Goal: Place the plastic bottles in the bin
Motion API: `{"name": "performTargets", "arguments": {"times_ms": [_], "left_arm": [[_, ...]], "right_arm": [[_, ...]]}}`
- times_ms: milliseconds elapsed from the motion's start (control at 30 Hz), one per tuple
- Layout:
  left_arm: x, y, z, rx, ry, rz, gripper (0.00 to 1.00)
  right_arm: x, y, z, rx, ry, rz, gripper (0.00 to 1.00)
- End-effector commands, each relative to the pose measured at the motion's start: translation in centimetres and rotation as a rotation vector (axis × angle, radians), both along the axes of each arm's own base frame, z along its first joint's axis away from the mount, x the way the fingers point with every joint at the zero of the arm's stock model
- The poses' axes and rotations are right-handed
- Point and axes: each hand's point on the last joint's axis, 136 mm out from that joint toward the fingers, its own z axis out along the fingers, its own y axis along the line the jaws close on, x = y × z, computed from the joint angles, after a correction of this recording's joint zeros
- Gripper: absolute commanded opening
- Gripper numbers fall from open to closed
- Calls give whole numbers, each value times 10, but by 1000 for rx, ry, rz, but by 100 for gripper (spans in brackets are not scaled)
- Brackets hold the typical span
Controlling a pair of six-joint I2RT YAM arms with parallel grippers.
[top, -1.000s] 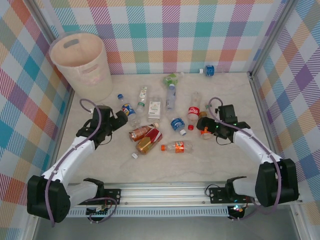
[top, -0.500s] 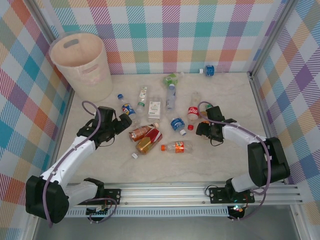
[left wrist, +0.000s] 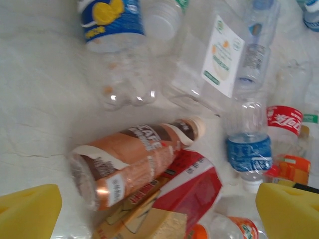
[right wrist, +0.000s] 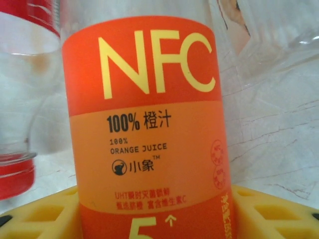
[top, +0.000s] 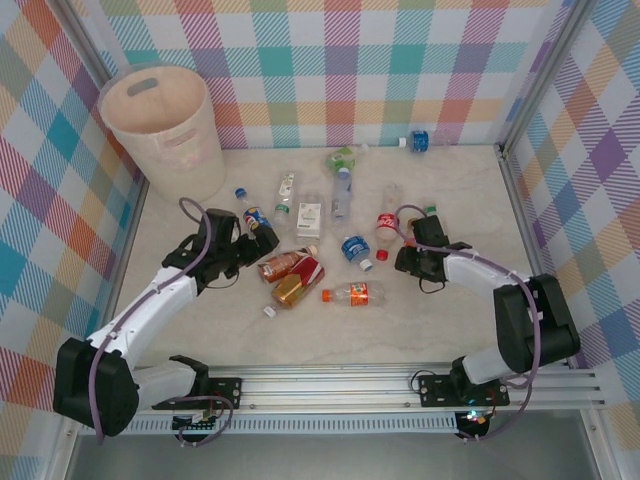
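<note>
1. The bin stood upright in the far left corner of the bench, well apart from both arms.
2. The plastic bottles lay scattered across the middle of the bench. One blue-capped bottle lay alone near the back wall.
3. The left fingers were spread wide and held nothing. They hung well above the bench, near a blue-labelled bottle.
4. In the left wrist view, a brown coffee bottle lay on its side ahead of the spread fingers. It was touching a crushed red-labelled bottle.
5. The right fingers were closing on an orange juice bottle, with a yellow pad on each side of it.
6. That bottle sat at the right of the cluster, just beside a clear bottle with a red label.
7. An orange-labelled bottle lay on its side nearer the front, between the two arms.
</note>
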Motion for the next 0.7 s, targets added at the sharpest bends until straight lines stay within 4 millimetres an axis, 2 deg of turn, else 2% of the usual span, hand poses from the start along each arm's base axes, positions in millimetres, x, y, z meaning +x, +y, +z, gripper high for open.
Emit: {"name": "performTargets", "arguments": {"times_ms": [0, 167, 367, 467, 667], "left_arm": [[5, -26, 32, -65, -93, -99, 100], [4, -64, 68, -192, -183, -228, 100], [-3, -107, 94, -321, -212, -319, 100], [-8, -129, 103, -368, -221, -358, 100], [-20, -167, 107, -370, -218, -433, 100]], "right_arm": [[5, 17, 36, 55, -140, 82, 58], [-4, 58, 101, 224, -363, 261, 56], [-37, 107, 154, 479, -469, 515, 55], [-52, 126, 166, 558, -453, 612, 54], [-82, 159, 162, 615, -382, 746, 53]]}}
